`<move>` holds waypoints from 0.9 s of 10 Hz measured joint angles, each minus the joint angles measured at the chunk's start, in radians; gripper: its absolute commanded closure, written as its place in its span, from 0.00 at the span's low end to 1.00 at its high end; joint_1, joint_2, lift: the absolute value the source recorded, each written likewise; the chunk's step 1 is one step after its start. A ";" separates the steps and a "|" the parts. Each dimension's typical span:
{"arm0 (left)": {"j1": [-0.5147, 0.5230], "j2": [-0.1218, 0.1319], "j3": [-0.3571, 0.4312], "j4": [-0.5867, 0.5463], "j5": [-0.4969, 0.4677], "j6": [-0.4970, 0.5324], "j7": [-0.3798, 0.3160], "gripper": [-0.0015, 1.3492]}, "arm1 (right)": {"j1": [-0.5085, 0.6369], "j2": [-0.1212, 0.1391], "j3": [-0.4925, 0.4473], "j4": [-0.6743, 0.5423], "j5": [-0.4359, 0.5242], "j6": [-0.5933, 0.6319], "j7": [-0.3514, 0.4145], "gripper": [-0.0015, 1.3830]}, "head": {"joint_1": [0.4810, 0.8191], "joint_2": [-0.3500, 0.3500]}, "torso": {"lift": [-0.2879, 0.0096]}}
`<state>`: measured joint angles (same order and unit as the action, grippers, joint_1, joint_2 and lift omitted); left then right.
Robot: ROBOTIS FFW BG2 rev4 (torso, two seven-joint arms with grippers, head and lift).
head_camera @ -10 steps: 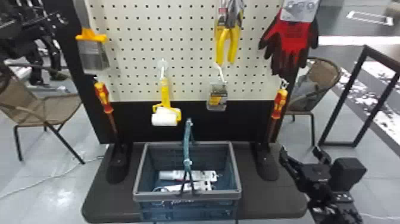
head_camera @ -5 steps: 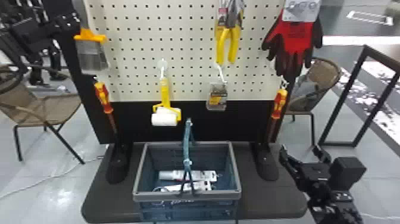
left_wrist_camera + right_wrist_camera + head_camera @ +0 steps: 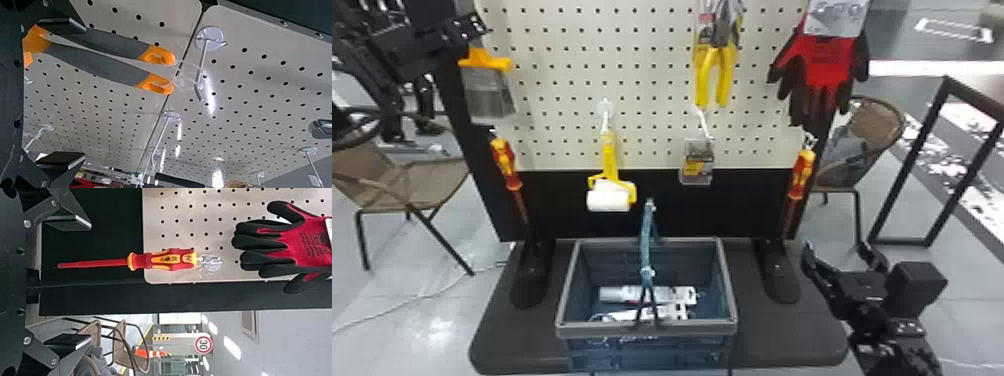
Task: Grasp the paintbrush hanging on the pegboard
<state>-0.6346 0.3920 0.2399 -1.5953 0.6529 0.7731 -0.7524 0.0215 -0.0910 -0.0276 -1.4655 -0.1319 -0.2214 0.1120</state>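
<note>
- Here, head view: the paintbrush hangs at the pegboard's left edge, left claw right beside it; right claw sits low by the table's right edge.
- Left wrist view: flat fingers spread wide, the smooth grey, orange-tipped handle between them.
- Right wrist view: right claw released, a red screwdriver ahead.

Head: forward-down, pegboard with its top cut off, from mid range. Left wrist: hard up against board, top-left, sharing paintbrush with head. Right wrist: farther back, sharing right screwdriver and glove.
</note>
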 measured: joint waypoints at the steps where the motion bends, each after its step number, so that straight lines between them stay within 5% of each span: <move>1: -0.010 0.010 -0.012 0.014 -0.002 0.001 -0.003 0.13 | 0.000 0.000 0.000 0.000 0.000 -0.002 0.000 0.20 | 0.20 0.50 | 0.63; 9: -0.100 0.069 -0.133 0.057 -0.064 0.022 -0.067 0.15 | -0.004 -0.008 0.000 0.004 -0.001 -0.012 0.000 0.20 | 0.20 0.50 | 0.63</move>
<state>-0.7344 0.4608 0.1070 -1.5382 0.5885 0.7956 -0.8191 0.0175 -0.0989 -0.0276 -1.4618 -0.1330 -0.2338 0.1120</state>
